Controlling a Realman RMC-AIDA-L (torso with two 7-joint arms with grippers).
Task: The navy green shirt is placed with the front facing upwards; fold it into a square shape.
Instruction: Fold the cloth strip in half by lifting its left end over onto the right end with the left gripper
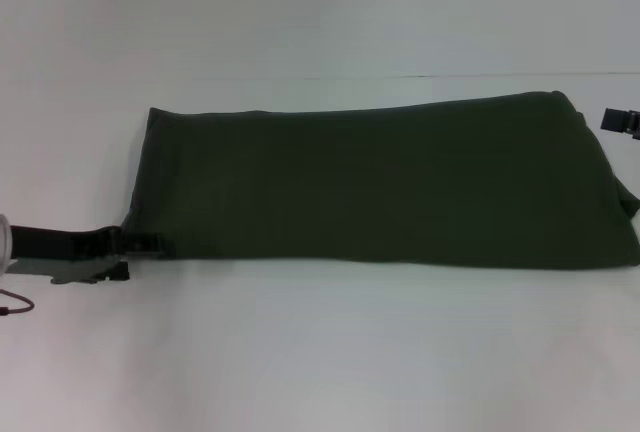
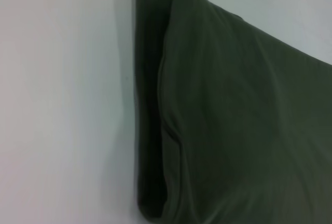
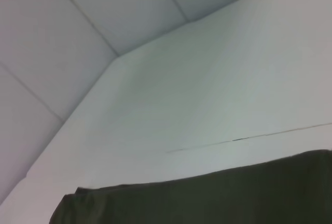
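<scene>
Shirt (image 1: 390, 187): lay folded into a long band across the white table (image 1: 320, 352) | Left gripper (image 1: 140, 243): at its near left corner, open | Right gripper (image 1: 620, 122): beside far right end, finger state undeterminable

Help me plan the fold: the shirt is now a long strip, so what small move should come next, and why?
Probably close the left tool on the near left corner of the navy green shirt it sits at. The shirt lies as a long band across the table, far wider than deep, so that end likely has to be carried toward the right tool to square it.
</scene>
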